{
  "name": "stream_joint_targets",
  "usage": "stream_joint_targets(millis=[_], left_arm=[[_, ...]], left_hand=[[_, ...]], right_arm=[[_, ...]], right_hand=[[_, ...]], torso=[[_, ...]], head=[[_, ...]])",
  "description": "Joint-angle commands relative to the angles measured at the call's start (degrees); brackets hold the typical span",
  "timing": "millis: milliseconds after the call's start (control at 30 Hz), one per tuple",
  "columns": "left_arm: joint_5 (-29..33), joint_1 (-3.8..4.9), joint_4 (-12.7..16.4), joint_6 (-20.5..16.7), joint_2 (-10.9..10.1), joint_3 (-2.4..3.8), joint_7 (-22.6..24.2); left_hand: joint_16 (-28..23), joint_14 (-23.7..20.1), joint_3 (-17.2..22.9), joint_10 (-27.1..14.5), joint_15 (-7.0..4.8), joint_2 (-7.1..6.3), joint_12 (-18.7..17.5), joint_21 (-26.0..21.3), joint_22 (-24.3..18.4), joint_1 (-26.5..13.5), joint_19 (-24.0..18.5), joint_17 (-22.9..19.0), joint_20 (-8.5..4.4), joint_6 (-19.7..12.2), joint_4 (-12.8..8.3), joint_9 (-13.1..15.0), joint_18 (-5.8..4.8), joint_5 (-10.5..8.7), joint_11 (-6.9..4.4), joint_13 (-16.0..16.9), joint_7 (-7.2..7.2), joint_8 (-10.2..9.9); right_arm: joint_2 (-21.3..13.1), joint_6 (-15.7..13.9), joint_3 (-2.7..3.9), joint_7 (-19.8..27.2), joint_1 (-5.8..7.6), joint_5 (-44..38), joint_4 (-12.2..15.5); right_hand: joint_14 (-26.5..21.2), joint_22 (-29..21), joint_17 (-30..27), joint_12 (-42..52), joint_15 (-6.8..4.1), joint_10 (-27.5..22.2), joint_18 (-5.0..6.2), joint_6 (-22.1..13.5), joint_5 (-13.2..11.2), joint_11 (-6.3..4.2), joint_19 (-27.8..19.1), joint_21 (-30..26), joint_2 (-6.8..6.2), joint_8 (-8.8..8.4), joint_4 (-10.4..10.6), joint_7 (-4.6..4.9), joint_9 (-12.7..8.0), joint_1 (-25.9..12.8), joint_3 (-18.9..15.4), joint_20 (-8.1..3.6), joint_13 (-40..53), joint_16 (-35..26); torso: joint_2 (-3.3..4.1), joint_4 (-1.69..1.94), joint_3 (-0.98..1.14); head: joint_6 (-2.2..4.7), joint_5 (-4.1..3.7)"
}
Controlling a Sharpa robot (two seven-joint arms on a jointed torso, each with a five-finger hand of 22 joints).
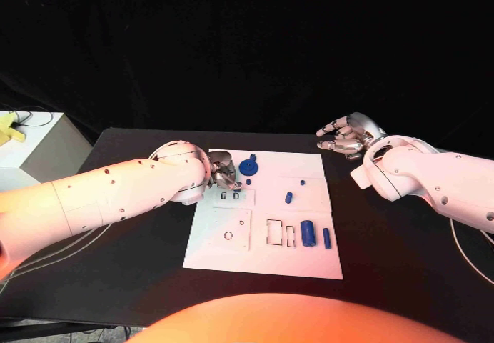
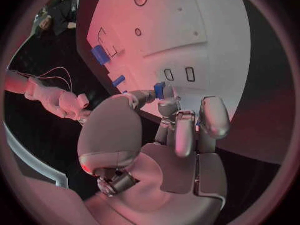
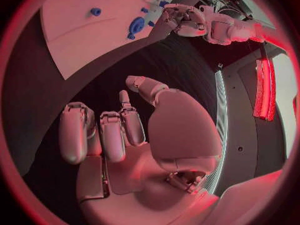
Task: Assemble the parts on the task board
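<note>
Head view: my left hand (image 1: 225, 180) over the task board (image 1: 309, 261), pinching a small blue part (image 1: 228, 187). Left wrist view: part between fingertips (image 2: 164, 103). Right wrist view: my right hand (image 3: 131, 135) empty, fingers loosely apart, above the tabletop (image 3: 94, 80).

Board's left edge (image 1: 202, 214) behind left arm (image 1: 113, 189)

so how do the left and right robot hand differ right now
The left robot hand is over the task board, pinching a small blue part at its fingertips; the right robot hand holds nothing. The left is low over the board; the right sits off the board, over the black table, fingers loosely curled and apart. Both are silver hands on white arms.
</note>
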Motion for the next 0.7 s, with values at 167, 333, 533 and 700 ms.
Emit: stream_joint_targets(millis=[167, 333, 533, 700], left_arm=[[-1.8, -0.07, 0.1, 1.8, 0.2, 0.06, 0.7], [-1.7, -0.08, 0.0, 3.0, 0.3, 0.07, 0.4], [-1.4, -0.08, -0.5, 5.2, 0.5, 0.1, -0.1], [-0.4, -0.08, -1.0, 6.7, 0.8, 0.13, -0.5]], left_hand=[[-0.4, 5.0, 14.6, 0.3, -0.29, -0.32, 0.1, 0.4, 0.1, 0.2, 0.4, 11.7, 0.03, 0.8, -14.7, 0.0, -0.94, 0.12, -0.01, 0.0, -0.26, 0.1], [-0.4, 5.0, 14.6, 0.3, -0.29, -0.32, 0.1, 0.4, 0.1, 0.2, 0.4, 11.7, 0.03, 0.8, -14.7, 0.0, -0.94, 0.12, -0.01, 0.0, -0.26, 0.1], [-0.4, 5.0, 14.7, 0.3, -0.31, -0.37, 0.0, 0.4, 0.1, 0.2, 0.4, 11.7, 0.01, 0.8, -14.8, 0.0, -0.94, 0.12, -0.03, -0.1, -0.28, 0.1], [-0.4, 5.0, 14.7, 0.3, -0.32, -0.41, 0.1, 0.4, 0.2, 0.2, 0.5, 11.7, 0.0, 0.8, -14.8, 0.0, -0.95, 0.12, -0.04, 0.0, -0.29, 0.1]], right_arm=[[-0.1, 0.3, 0.01, 0.4, -0.03, -0.7, 0.1], [-0.1, 0.3, 0.01, 0.4, -0.03, -0.7, 0.2], [-0.1, 0.3, 0.01, 0.4, -0.03, -0.7, 0.1], [-0.1, 0.2, 0.01, 0.4, -0.03, -0.7, 0.1]], right_hand=[[4.5, 9.0, 9.4, -0.3, -0.18, -0.2, 0.64, -0.5, 0.3, 0.03, 2.2, -0.4, -0.41, 0.29, 0.4, 0.08, -0.1, 0.3, 0.0, -0.22, 4.5, -0.2], [4.5, 9.0, 9.4, -0.3, -0.18, -0.2, 0.64, -0.5, 0.3, 0.03, 2.2, -0.4, -0.41, 0.29, 0.4, 0.08, -0.1, 0.3, 0.0, -0.22, 4.5, -0.2], [4.5, 9.0, 9.4, -0.3, -0.18, -0.2, 0.64, -0.5, 0.3, 0.03, 2.2, -0.4, -0.41, 0.29, 0.4, 0.08, -0.1, 0.3, 0.0, -0.22, 4.5, -0.2], [4.5, 9.0, 9.4, -0.3, -0.18, -0.2, 0.64, -0.5, 0.3, 0.03, 2.2, -0.4, -0.41, 0.29, 0.4, 0.08, -0.1, 0.3, 0.0, -0.22, 4.5, -0.2]], torso=[[-0.01, 0.02, 0.02], [-0.04, 0.01, 0.0], [-0.02, 0.04, -0.02], [-0.02, 0.04, -0.03]], head=[[0.0, -0.02], [0.0, -0.05], [0.0, 0.06], [0.0, -0.03]])
